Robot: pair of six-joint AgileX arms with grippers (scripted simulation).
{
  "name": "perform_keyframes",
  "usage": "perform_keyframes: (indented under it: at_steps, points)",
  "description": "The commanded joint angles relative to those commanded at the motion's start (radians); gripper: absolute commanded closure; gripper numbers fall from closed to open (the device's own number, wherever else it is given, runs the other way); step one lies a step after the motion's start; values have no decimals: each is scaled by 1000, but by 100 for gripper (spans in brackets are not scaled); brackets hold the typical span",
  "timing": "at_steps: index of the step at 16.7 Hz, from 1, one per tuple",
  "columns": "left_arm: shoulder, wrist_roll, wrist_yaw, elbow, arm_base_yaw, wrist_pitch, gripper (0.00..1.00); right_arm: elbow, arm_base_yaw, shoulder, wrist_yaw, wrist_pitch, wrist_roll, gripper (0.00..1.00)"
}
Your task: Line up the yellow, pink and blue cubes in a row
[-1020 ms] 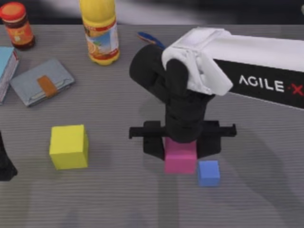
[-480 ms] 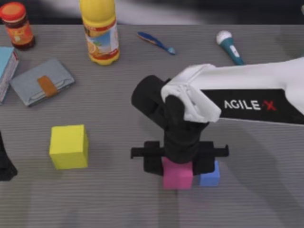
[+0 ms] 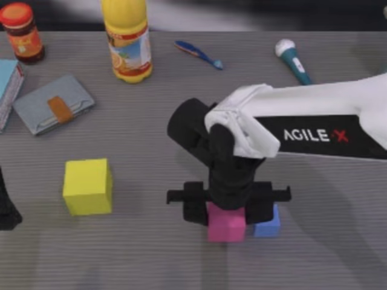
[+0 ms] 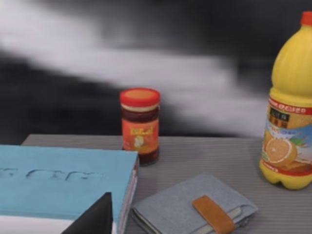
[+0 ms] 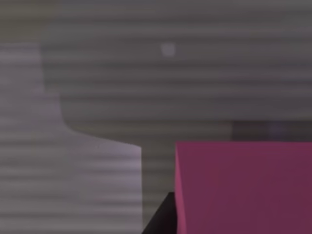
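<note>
My right gripper [image 3: 228, 212] reaches down at the front middle of the table, shut on the magenta-pink cube [image 3: 227, 228]. One dark finger [image 5: 161, 219] lies against the side of the pink cube [image 5: 243, 187] in the right wrist view. The small light blue cube [image 3: 269, 227] sits right beside the pink one on its right, partly under the gripper. The large yellow cube [image 3: 87, 186] stands alone at the left, well apart from the other two. My left gripper [image 3: 7, 214] is parked at the table's left edge, open and holding nothing.
At the back stand a juice bottle [image 3: 127, 39], a red-lidded jar [image 3: 21, 33], a blue toothbrush [image 3: 199, 54] and a teal microphone [image 3: 293, 60]. A grey wallet [image 3: 53, 104] and a blue book [image 3: 7, 84] lie at the back left.
My right gripper carried the pink cube toward the table's front, bringing it level with the blue cube and close against its left side. In the last half second it barely moved.
</note>
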Motion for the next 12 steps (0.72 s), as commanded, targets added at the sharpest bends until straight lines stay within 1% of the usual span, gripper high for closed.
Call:
perform_keyframes:
  at_steps: [9, 10, 12]
  points:
    - [0, 0, 0, 0, 0, 0, 0, 0, 0, 0, 0, 0, 0, 2]
    - [0, 0, 0, 0, 0, 0, 0, 0, 0, 0, 0, 0, 0, 0]
    - [0, 0, 0, 0, 0, 0, 0, 0, 0, 0, 0, 0, 0, 0]
